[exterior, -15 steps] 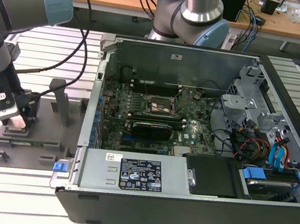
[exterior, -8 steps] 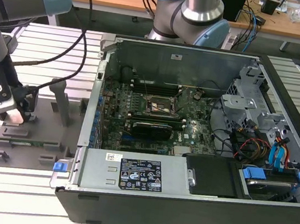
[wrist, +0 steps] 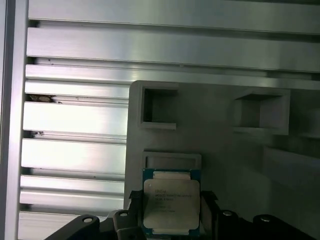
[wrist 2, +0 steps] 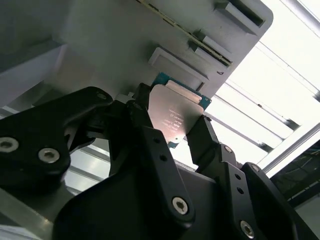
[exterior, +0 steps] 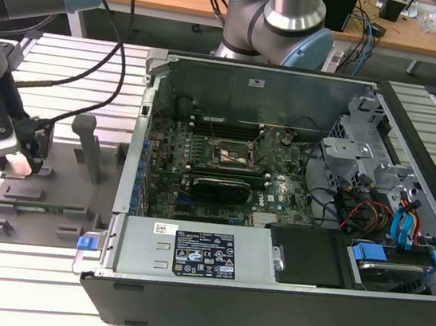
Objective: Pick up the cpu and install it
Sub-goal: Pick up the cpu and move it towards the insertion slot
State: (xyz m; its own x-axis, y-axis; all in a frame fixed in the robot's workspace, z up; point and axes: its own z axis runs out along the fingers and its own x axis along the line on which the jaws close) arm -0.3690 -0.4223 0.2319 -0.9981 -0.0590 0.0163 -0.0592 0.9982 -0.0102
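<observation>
We see our hand (wrist 2: 172, 120), closed on the cpu (wrist: 171, 202) over the grey tray (exterior: 58, 186), with the tray's tall post (exterior: 87, 146) and the case's side wall (exterior: 129, 175) standing between it and the motherboard (exterior: 278, 195), passable only over their tops.

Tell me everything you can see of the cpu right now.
The cpu is a small flat square chip with a silvery metal lid carrying faint print. The lid is mounted on a teal board whose edge peeks out around it. It looks intact, with the lid facing both wrist cameras. The gripper is shut on it, with black fingers against two opposite edges. It is over a shallow recess of the grey tray; whether it is lifted clear cannot be told.
</observation>
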